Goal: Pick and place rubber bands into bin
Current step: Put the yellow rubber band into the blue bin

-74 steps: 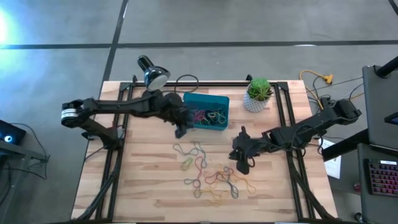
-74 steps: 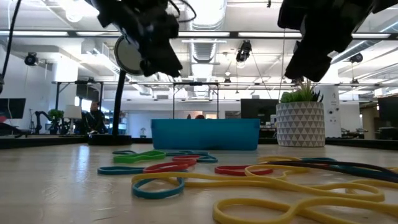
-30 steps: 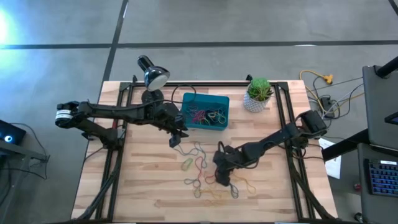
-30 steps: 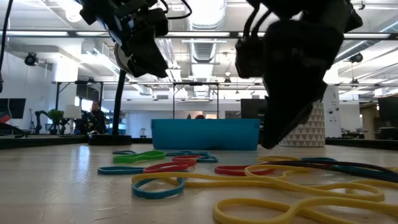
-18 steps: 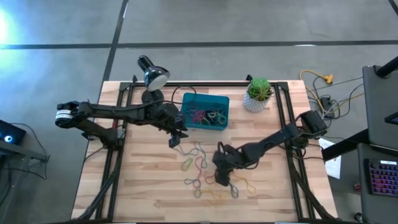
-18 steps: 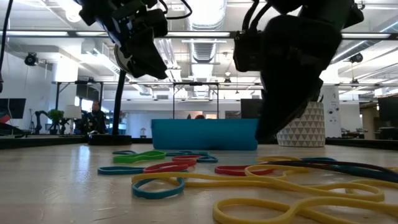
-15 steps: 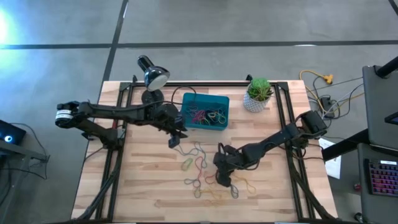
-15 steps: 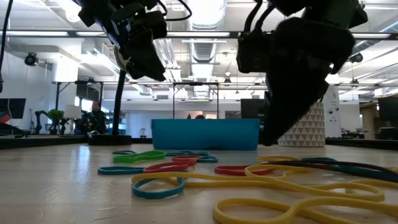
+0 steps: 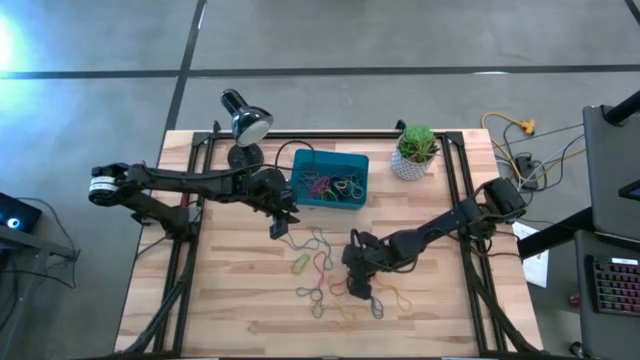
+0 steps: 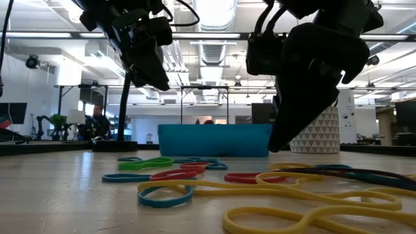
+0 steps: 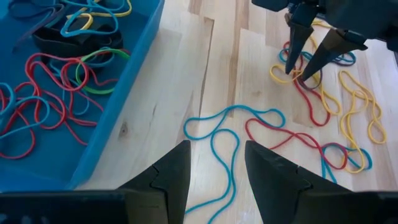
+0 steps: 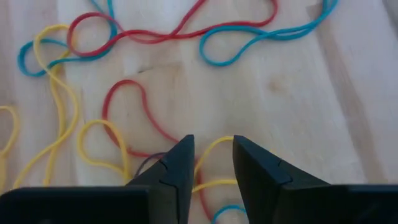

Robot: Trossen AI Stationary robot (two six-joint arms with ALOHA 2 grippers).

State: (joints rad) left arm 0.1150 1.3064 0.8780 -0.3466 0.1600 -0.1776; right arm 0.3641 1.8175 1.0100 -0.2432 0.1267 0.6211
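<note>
Rubber bands (image 9: 335, 278): loose tangle on table, just in front of bin (image 9: 305, 158); more inside it. Light, limp, stretchy; likely snag neighbours, so pinch one strand. Right gripper (image 12: 210, 163) fingers parted, empty, over red/yellow loops. Left gripper (image 11: 216, 163) parted, empty, beside bin.

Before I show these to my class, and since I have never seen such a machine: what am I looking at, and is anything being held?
Two dark robot arms work at a wooden table. One camera looks straight down, one sits at table height, and one rides on each wrist. Coloured rubber bands lie loose on the wood; more already lie in the teal bin. A desk lamp and a potted plant stand at the back. The left gripper hangs open beside the bin, holding nothing. The right gripper is open, down among the bands, gripping none yet.
</note>
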